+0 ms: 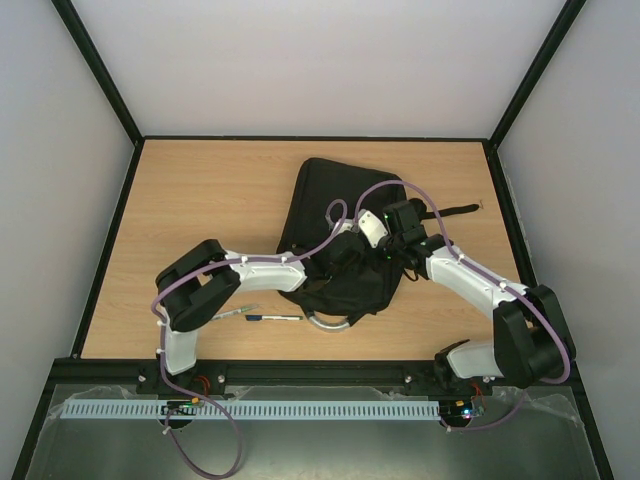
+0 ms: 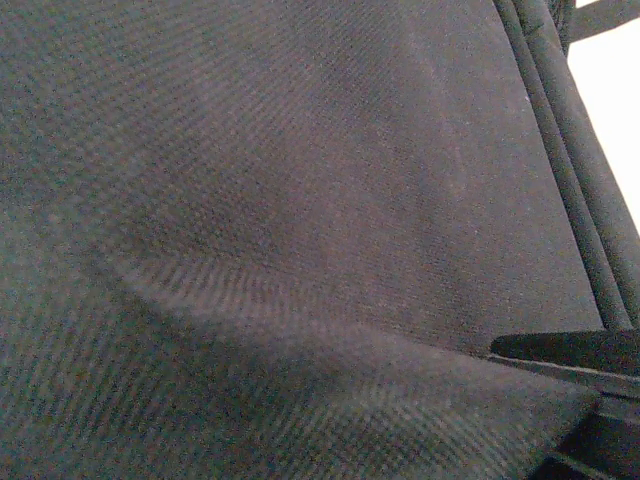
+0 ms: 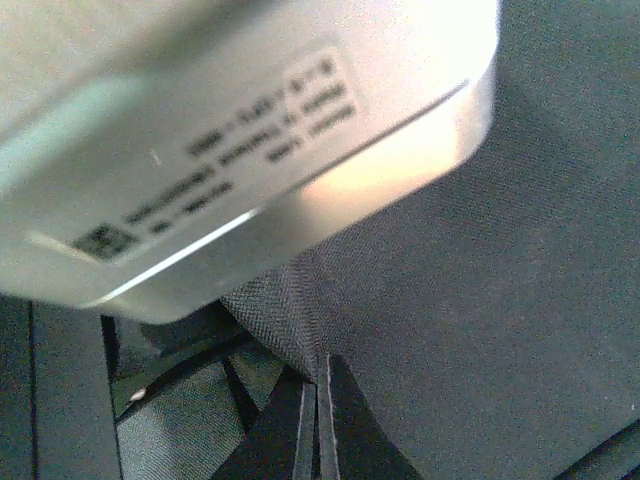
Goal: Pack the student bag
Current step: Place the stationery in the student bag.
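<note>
Down at the bottom of the right wrist view, your right claw has its two dark fingers pressed almost together. There's a thin ridge of black fabric pinched up between them, so it's got hold of a fold of the student bag. Right above that pinch a white housing with a printed label fills the top of the shot, too blurry to read. Your left claw is a different story: its wrist camera is basically nose-down on the weave. All you get is black cloth plus a sliver of something dark at the lower right edge, so I honestly can't tell whether it's open, closed or gripping anything. From the top camera both arms reach in over the bag, left forearm coming across from the near left, right forearm from the near right. The two wrists meet over the bag's middle. The bag itself lies flat about mid-worktop, tilted a bit. Its grey curved handle pokes out at the near end and a black strap trails off to the right. A couple of pens lie on the wood just beside the handle, on its left, outside the bag. A purple cable loops over the bag's far part.
</note>
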### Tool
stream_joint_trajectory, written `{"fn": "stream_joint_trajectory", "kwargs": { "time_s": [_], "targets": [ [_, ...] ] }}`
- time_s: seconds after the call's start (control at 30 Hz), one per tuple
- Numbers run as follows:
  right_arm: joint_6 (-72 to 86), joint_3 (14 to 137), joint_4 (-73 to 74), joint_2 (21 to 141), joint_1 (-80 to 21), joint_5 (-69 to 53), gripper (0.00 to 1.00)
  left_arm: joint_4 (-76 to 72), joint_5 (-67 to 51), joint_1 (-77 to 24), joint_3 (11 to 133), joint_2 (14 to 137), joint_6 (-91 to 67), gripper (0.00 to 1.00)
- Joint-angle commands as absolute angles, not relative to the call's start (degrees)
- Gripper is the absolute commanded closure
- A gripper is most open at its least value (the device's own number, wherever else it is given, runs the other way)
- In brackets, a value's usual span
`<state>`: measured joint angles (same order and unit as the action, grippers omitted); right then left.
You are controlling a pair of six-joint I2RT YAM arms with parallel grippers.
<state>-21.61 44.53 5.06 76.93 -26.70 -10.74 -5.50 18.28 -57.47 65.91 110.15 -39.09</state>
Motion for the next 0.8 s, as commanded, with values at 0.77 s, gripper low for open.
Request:
{"fn": "stream_joint_trajectory", "kwargs": {
  "time_s": [0.77],
  "targets": [
    [-20.65,46.5,8.41,80.57,-26.54,-9.63,0.99,8.98,19.2,-65.59,41.78,73.27,-41.11,0.93]
  ]
}}
